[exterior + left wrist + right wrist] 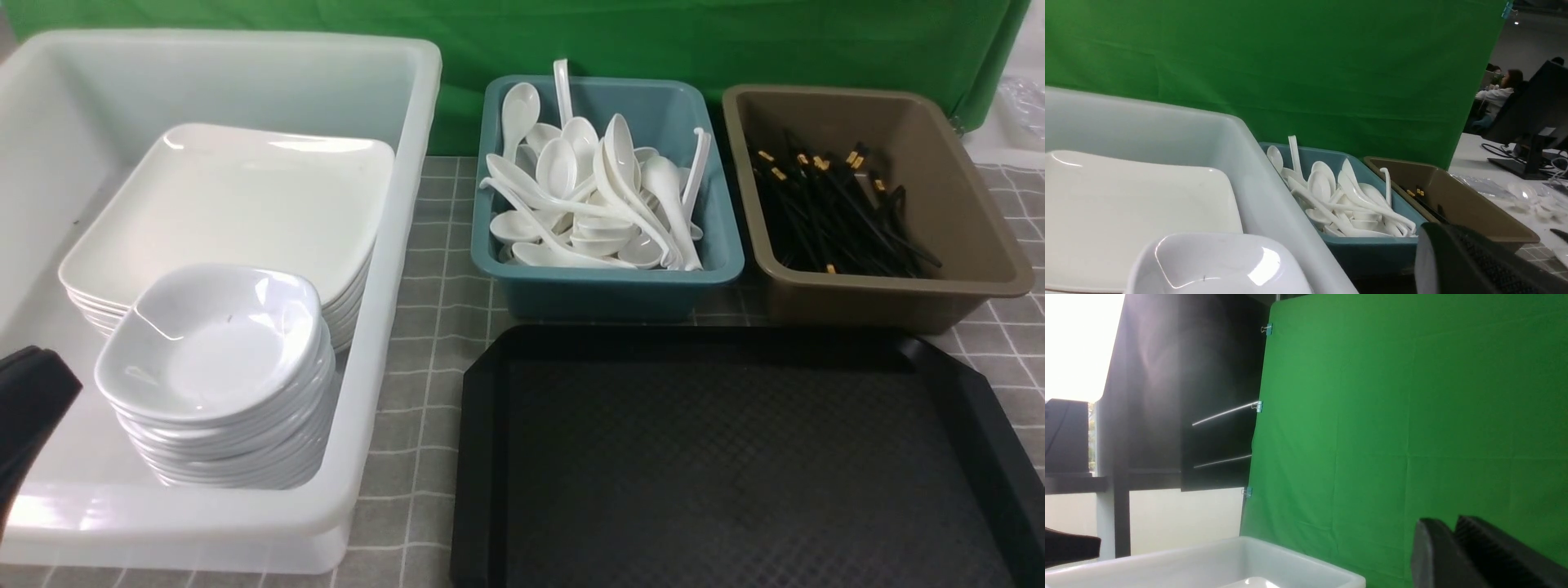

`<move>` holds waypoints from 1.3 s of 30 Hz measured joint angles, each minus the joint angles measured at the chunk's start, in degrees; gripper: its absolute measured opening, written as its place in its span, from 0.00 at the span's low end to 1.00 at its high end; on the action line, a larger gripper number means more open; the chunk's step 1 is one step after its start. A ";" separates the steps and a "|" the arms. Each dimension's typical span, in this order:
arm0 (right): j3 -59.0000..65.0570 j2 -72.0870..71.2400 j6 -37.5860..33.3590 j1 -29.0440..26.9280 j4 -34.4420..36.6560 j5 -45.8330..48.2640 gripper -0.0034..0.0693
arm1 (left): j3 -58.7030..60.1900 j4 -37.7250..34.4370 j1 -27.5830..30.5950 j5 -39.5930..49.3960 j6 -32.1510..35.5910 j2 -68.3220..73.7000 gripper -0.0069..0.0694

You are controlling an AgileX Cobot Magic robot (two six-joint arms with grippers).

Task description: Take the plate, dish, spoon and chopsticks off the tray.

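The black tray (pixel 735 465) lies at the front right with nothing on it. White plates (pixel 237 196) are stacked in the white bin (pixel 392 327), and a stack of small dishes (pixel 212 343) stands in front of them. Several white spoons (pixel 588 196) fill the teal bin (pixel 612 290). Black chopsticks (pixel 833 212) lie in the brown bin (pixel 890 298). My left gripper (pixel 33 400) sits at the bin's near left edge; its wrist view shows it (pixel 1429 232) shut and empty. My right gripper (pixel 1447 524) is out of the front view, its tips a slit apart, holding nothing.
A green backdrop (pixel 653 41) hangs behind the three bins. A grey checked cloth (pixel 433 269) covers the table. In the right wrist view the white bin's rim (pixel 1290 559) shows low down, under the green cloth.
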 joint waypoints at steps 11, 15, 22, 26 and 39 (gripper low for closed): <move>0.00 0.00 0.00 0.00 -0.05 -0.04 0.25 | 0.06 10.92 0.00 0.00 1.12 0.00 0.09; 0.00 0.00 0.00 0.00 -0.05 -0.04 0.25 | 0.06 12.09 0.00 0.00 1.12 0.00 0.09; 0.00 0.00 0.00 0.00 -0.05 -0.19 0.27 | 1.35 12.41 0.18 -0.92 1.22 -0.90 0.09; 0.00 0.00 0.00 0.00 -0.05 -0.22 0.28 | 5.81 11.64 4.44 -2.54 1.30 -3.90 0.09; 0.00 0.00 0.00 0.00 -0.05 -0.26 0.32 | 17.13 11.92 21.75 3.47 1.42 -12.46 0.09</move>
